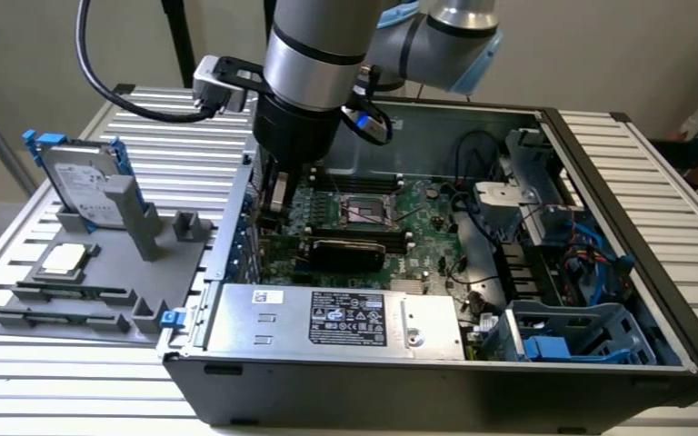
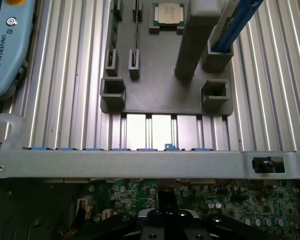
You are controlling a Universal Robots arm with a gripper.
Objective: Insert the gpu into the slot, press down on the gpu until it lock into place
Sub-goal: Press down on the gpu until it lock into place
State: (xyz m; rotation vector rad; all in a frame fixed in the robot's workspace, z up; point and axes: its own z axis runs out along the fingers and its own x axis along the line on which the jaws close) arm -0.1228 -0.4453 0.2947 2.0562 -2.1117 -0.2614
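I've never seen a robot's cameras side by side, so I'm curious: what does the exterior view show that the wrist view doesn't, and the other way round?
The exterior view alone shows the silver power-supply box, the blue drive cage and the robot arm reaching into the open computer case. The wrist view alone shows the case's metal edge rail close up. Both show the green motherboard, the grey holder tray and the processor chip on it.
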